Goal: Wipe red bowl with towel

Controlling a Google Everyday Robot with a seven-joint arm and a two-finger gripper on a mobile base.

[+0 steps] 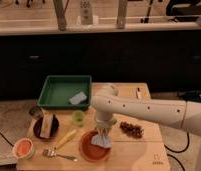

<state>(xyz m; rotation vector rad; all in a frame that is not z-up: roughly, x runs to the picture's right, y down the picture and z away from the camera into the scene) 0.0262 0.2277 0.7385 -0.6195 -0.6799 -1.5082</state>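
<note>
The red bowl (93, 148) sits on the wooden table near the front edge, left of centre. A grey-blue towel (101, 140) hangs from my gripper (103, 130) and rests on the bowl's right inner side. My white arm reaches in from the right and points down over the bowl's right rim. The gripper is shut on the towel's top.
A green tray (64, 91) with a grey sponge (78, 98) stands at the back left. A small green cup (79, 117), a dark plate with food (45, 127), a banana (65, 139), a fork (59, 154), an orange-filled bowl (23, 148) and grapes (132, 129) lie around.
</note>
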